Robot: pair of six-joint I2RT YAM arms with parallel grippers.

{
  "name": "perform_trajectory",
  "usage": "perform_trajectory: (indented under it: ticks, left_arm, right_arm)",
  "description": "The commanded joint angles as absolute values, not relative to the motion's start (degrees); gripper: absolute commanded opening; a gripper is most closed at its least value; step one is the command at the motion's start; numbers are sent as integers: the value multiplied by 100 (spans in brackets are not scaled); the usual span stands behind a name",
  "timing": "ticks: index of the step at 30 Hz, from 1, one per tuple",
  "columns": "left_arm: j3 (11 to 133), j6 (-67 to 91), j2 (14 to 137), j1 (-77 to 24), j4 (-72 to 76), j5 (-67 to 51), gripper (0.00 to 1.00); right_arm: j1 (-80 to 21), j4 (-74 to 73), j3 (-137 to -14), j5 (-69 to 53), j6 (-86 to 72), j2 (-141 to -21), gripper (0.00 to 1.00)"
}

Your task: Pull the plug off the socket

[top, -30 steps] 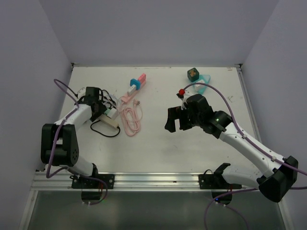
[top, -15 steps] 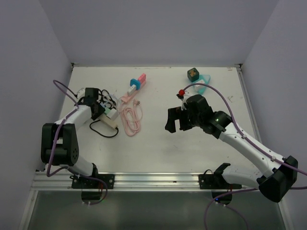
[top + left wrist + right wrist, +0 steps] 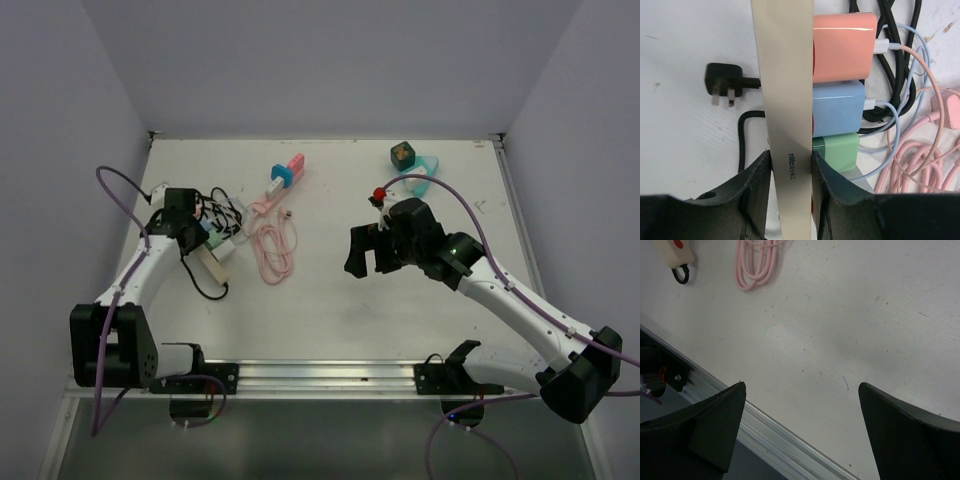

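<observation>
Presently, the left gripper (image 3: 790, 165) was found closed on the long beige plastic socket strip (image 3: 782, 75), one dark finger (image 3: 757, 185) pressed against each long side near the strip's lower end in the wrist view. The strip ran straight up that view from between the fingers.

Four block-shaped plug adapters were seated side by side along the strip's right-hand face:
- an orange adapter (image 3: 844, 47), farthest from the fingers;
- a blue adapter (image 3: 837, 107), next to it;
- a green adapter (image 3: 836, 150), just beside the right-hand finger;
- a white adapter, beyond the green one.

All four were against the strip, none withdrawn. Pale leads ran from the orange and blue adapters into a tangle of black and light cables on the right.

A black three-pin plug (image 3: 724, 82) lay flat on the white table (image 3: 840, 315) to the left of the strip, apart from it, its black cable attached.

From above, strip and left gripper sat at the left of the table, with a coiled pink cable (image 3: 755, 270) just to their right.

The right gripper (image 3: 802, 385) hung above bare table near the centre, fingers spread wide with nothing between them, well apart from the strip.
</observation>
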State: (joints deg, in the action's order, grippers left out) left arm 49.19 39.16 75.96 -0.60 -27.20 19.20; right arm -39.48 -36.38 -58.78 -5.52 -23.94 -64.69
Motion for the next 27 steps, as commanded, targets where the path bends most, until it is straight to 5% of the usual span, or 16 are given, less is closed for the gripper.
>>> perform_trajectory:
  ticks: [1,6,13,27]
  left_arm:
    - [5405,3560,6979,0,-2873,2469,0]
    - [5458,3218,6382,0,-2936,2129,0]
    - [5195,2944,5766,-26,-2611,-470,0]
    - [5168,3085,5853,-3145,-1539,-545,0]
  right_arm:
    - [-3973,-3586,-5941,-571,-2373,-6302,99]
    - [-3973,-3533,-5915,-598,-2443,-6284,99]
    - [-3973,-3349,-5862,-694,-2636,-6249,99]
    - [-3973,-2646,-6195,-1151,-3120,-6178,99]
